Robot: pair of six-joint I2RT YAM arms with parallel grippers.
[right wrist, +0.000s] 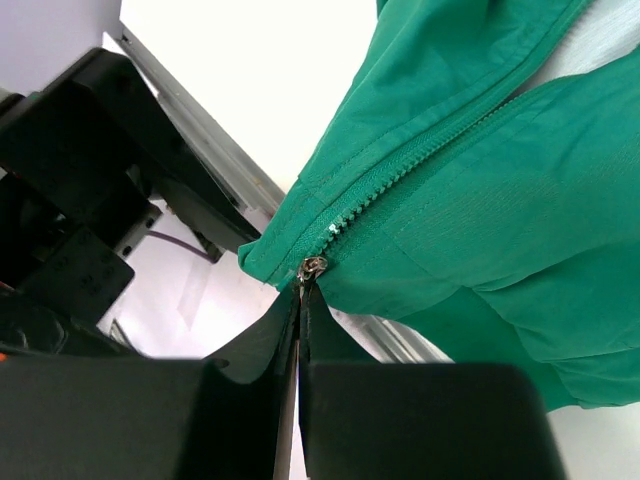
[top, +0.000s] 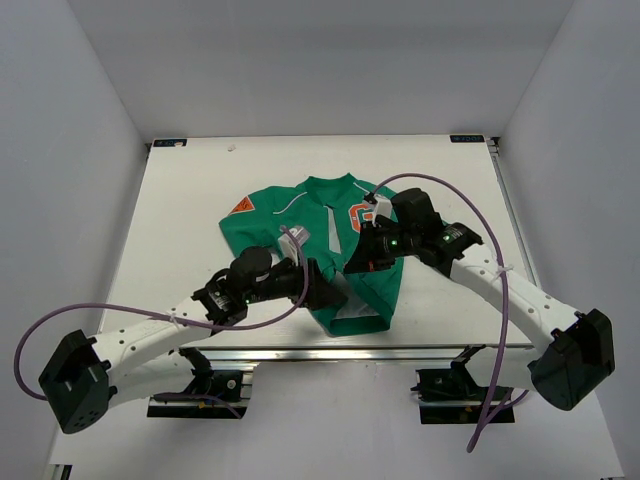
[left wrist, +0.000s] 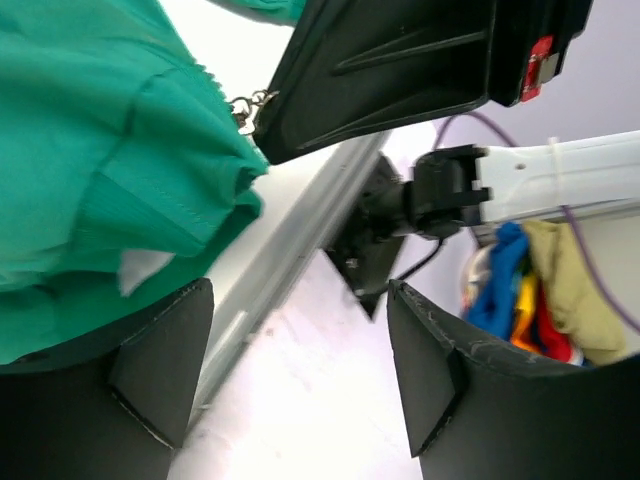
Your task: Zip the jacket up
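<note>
The small green jacket (top: 300,225) lies on the white table (top: 190,190), collar to the back, hem near the front edge, orange G patch (top: 357,217) on the chest. My right gripper (right wrist: 302,295) is shut on the metal zipper pull (right wrist: 311,268) at the low end of the zip (right wrist: 400,170), close to the hem. It also shows in the top view (top: 358,258). My left gripper (top: 330,290) hovers beside the hem. Its fingers (left wrist: 160,370) stand wide apart with table edge and floor between them. Green hem cloth (left wrist: 120,150) is bunched just left of them.
The table's metal front rail (left wrist: 290,240) runs right below the hem. A pile of coloured cloth (left wrist: 520,300) sits off the table beyond the right arm's base (left wrist: 385,225). Purple cables (top: 470,200) loop over both arms.
</note>
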